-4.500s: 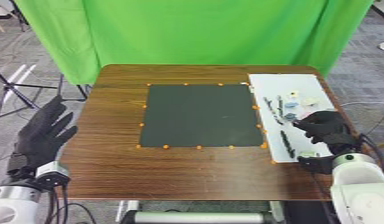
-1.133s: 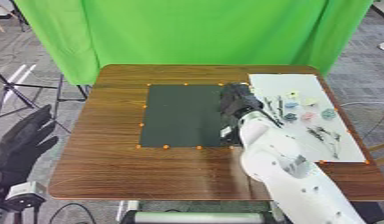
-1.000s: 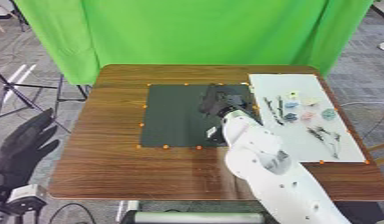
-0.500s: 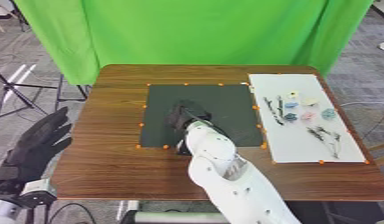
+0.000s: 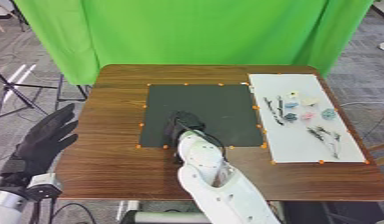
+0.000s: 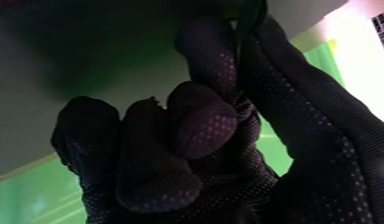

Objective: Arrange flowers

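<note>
Right hand point(image 5: 186, 121): over the near part of the dark mat point(image 5: 211, 100), fingers curled, thumb and a finger pinching a thin, dark green piece point(image 6: 250, 19). Probably a leaf or stem; exact kind cannot be told. The fingertip pinch likely spares it from crushing and leaves it free to be laid flat.

Left hand point(image 5: 39, 141): open, fingers straight, beside the counter point(image 5: 108, 155), to the right hand's left; presumably parked to leave the mat free.

Flower heads, to the right hand's right, on the white sheet point(image 5: 286, 82): one yellow point(image 5: 293, 94), one pink point(image 5: 307, 116), one large teal point(image 5: 329, 114), others near. Spread apart, likely for easy single picking.

Dark twigs point(image 5: 279, 111): same sheet, between right hand and blooms.

Grey sprigs point(image 5: 325, 140): same sheet, nearer the robot than the blooms.

Step, as judged: placing greenery; arrangement at an early stage.
</note>
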Controlling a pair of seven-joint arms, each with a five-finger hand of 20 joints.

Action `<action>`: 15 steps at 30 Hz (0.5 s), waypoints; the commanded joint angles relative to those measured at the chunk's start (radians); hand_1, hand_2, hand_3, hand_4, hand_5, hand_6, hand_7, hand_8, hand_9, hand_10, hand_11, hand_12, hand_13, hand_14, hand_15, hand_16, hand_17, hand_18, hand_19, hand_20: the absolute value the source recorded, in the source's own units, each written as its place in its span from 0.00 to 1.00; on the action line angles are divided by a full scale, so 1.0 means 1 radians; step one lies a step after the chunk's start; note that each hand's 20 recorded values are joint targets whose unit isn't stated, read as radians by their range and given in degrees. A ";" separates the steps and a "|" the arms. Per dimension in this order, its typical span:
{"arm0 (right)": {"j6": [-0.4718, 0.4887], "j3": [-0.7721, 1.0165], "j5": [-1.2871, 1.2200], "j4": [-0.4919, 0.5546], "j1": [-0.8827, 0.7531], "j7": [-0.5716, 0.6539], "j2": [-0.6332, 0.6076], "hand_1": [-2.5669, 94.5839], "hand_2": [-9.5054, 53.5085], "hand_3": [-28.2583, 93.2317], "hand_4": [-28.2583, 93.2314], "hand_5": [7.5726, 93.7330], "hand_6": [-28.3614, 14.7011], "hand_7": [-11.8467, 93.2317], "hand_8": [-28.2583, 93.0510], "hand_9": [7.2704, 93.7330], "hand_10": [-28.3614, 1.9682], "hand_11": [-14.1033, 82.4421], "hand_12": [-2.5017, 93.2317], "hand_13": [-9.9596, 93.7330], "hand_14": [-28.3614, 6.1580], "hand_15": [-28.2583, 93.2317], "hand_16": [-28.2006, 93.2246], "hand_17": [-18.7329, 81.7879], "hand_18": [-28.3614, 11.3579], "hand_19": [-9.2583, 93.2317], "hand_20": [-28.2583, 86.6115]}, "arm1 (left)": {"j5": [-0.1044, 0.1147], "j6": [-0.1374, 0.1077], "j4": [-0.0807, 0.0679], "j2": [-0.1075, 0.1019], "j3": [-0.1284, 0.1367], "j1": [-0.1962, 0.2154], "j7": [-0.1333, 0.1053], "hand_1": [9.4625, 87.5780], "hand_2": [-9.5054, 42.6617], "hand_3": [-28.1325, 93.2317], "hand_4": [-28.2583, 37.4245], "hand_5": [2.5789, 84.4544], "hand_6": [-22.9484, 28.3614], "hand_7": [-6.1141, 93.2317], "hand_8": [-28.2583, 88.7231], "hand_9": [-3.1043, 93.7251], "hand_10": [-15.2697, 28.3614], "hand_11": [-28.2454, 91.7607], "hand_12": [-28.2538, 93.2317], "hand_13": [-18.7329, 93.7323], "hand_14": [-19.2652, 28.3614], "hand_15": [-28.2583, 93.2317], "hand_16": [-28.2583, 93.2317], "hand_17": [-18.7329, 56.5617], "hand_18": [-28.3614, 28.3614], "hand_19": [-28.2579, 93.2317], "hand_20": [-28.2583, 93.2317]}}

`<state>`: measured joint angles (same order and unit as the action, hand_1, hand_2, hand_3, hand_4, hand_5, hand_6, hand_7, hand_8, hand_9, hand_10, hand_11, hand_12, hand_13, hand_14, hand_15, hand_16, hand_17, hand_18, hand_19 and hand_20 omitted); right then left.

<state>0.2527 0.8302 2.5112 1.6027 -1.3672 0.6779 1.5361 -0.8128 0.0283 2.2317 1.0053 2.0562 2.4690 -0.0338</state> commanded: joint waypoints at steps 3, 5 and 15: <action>-0.060 -0.011 0.020 -0.014 -0.023 -0.029 0.037 0.46 0.00 0.91 0.06 0.83 0.73 0.60 0.40 0.93 0.72 0.77 0.53 0.91 0.65 0.91 0.57 0.73 0.18 1.00 0.85 | -0.002 0.009 -0.005 -0.006 -0.010 -0.005 0.014 0.19 0.00 0.80 0.03 0.22 0.44 0.24 0.16 0.19 0.52 0.29 0.43 0.26 0.61 0.31 0.32 0.10 0.79 0.48 0.32; -0.068 -0.008 0.014 -0.021 -0.025 -0.030 0.044 0.46 0.00 0.91 0.06 0.83 0.73 0.60 0.40 0.94 0.72 0.77 0.53 0.91 0.65 0.91 0.57 0.73 0.19 1.00 0.85 | -0.001 0.009 -0.005 -0.007 -0.014 -0.008 0.014 0.19 0.00 0.80 0.03 0.22 0.44 0.24 0.16 0.19 0.52 0.29 0.43 0.26 0.61 0.31 0.32 0.10 0.79 0.48 0.32; -0.083 0.014 0.009 -0.067 -0.029 -0.022 0.075 0.46 0.00 0.90 0.05 0.84 0.75 0.59 0.40 0.95 0.73 0.76 0.53 0.92 0.67 0.90 0.57 0.74 0.19 1.00 0.85 | 0.000 0.013 -0.014 -0.017 -0.028 -0.027 0.024 0.20 0.00 0.80 0.03 0.22 0.44 0.24 0.16 0.19 0.52 0.29 0.43 0.26 0.61 0.31 0.32 0.10 0.79 0.48 0.32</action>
<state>0.1908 0.8371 2.5185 1.5644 -1.3842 0.6545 1.5788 -0.8134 0.0306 2.2234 0.9950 2.0343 2.4494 -0.0245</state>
